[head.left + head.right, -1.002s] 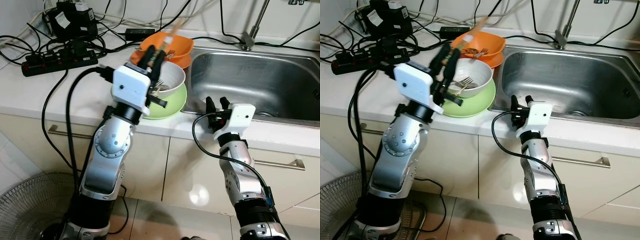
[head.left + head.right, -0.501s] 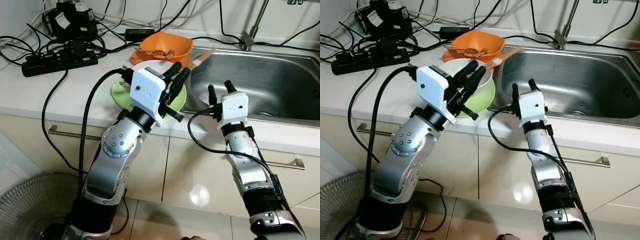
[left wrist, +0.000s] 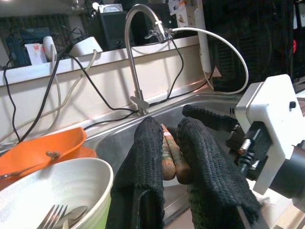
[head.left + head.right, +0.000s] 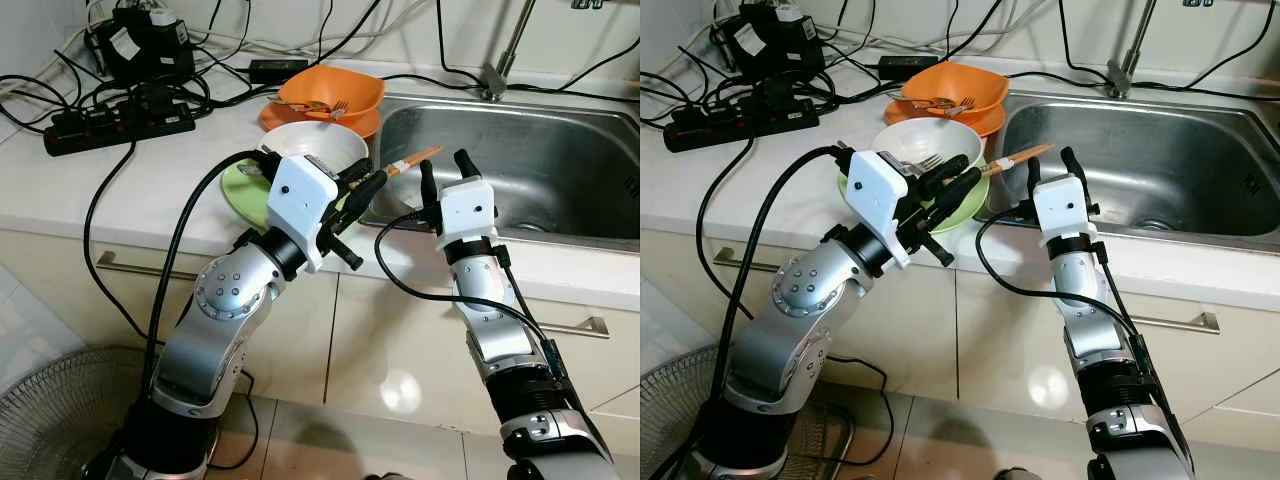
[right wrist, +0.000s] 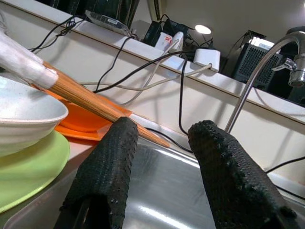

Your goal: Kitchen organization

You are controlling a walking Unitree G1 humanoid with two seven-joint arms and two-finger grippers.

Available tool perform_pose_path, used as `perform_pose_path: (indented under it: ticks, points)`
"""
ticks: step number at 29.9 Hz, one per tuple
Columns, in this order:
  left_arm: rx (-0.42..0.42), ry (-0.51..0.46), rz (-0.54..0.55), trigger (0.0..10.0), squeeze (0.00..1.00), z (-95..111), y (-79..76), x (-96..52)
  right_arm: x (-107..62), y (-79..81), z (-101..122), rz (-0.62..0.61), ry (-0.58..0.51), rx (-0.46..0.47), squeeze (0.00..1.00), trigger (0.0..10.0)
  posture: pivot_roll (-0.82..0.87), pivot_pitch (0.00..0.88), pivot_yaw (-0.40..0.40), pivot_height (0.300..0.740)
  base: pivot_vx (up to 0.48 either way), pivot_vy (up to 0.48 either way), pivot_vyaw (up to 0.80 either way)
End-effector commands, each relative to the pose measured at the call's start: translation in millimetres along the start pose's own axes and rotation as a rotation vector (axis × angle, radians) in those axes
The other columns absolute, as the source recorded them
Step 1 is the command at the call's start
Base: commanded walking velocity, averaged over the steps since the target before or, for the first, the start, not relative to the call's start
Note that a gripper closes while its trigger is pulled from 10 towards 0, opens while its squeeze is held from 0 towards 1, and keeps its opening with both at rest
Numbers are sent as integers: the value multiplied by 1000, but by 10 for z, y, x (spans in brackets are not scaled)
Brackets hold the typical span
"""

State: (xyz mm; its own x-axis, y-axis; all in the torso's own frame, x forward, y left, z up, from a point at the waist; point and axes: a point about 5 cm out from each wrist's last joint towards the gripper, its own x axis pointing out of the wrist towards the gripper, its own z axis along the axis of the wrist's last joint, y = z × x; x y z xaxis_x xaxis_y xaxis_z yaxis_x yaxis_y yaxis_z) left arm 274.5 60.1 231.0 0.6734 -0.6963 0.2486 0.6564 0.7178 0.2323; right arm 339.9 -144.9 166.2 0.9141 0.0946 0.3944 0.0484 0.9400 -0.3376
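My left end effector (image 4: pixel 962 183) is clamped on a pair of wooden chopsticks (image 4: pixel 1018 155), gripping them near one end so the free tips reach out over the near left corner of the sink (image 4: pixel 1160 160), which I judge is the point: the sticks are being carried off the dish stack toward the basin. My right end effector (image 4: pixel 1052 165) is held nearly level just beside those tips with its two fingers spread and nothing between them; in the right wrist view the chopsticks pass close behind one finger (image 5: pixel 109 157), so it looks placed to receive or steady them, though I cannot say it touches them. The stack sits at the tabletop (image 4: pixel 760 190) edge next to the sink: a white bowl (image 4: pixel 930 145) with forks in it on a green plate (image 4: pixel 965 210), and orange bowls (image 4: pixel 955 90) behind. The basin itself is open and roomy ahead of the sticks. Tighter spots are the faucet (image 4: pixel 1127 50) at the far rim, the power strip (image 4: pixel 740 115) and loose cables to my left, and the bowl rim just to the left of my left end effector.
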Motion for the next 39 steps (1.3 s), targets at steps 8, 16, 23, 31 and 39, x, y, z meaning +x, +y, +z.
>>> perform_pose_path:
  ticks: [8, 16, 23, 31, 39]
  points:
    - [4, -8, -37, 10000, 0, 57, -7, -17, 5, 121, 5, 47, -14, -9, 0, 10000, 26, 8, 28, 732, 0, 0, 0]
    - [26, -46, 11, 10000, 0, 138, 69, 11, -32, 169, -40, 64, 2, -6, 0, 10000, 27, 16, 30, 732, 0, 0, 0]
    - [20, -5, -31, 10000, 0, 96, 45, -4, -38, 170, -46, 69, -1, -22, 0, 10000, 28, 24, 29, 732, 0, 0, 0]
    - [26, 30, -63, 10000, 0, 72, 70, -57, -17, 187, -32, 69, -6, -23, 0, 10000, 33, 28, 28, 732, 0, 0, 0]
    - [30, 60, -122, 10000, 0, 88, 65, -95, -17, 223, -21, 81, -12, -21, 0, 10000, 34, 30, 28, 732, 0, 0, 0]
